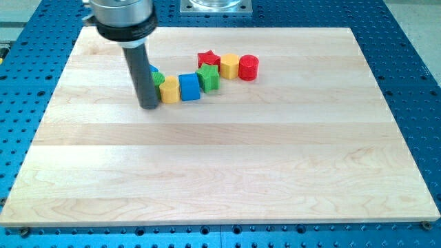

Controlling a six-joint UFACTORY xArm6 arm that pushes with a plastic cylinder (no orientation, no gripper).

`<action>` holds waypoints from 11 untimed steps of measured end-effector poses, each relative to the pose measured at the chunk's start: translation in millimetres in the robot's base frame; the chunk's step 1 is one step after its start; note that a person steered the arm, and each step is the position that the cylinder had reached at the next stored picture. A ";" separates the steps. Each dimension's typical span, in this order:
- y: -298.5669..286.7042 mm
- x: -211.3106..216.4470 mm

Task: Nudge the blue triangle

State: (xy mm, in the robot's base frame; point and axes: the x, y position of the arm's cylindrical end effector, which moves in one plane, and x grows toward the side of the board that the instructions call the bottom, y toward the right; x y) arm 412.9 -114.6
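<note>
My tip (149,106) rests on the wooden board (227,172), touching the yellow block's (169,90) left side. The rod, having no jaws, hides most of the blue triangle (154,70); only a sliver shows beside the green block (158,78). Blue perforated table (413,69) surrounds the board.

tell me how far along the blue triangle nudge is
Done: my tip has reached the cluster's left end, beside the yellow block. In hand: the rod hides most of the blue triangle; only a sliver shows behind it, so contact is unclear. Left: the nudge itself cannot be confirmed.
</note>
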 end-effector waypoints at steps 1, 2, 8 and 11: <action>-9.5 2.9; -42.4 4.9; -45.3 -76.1; -26.2 -101.5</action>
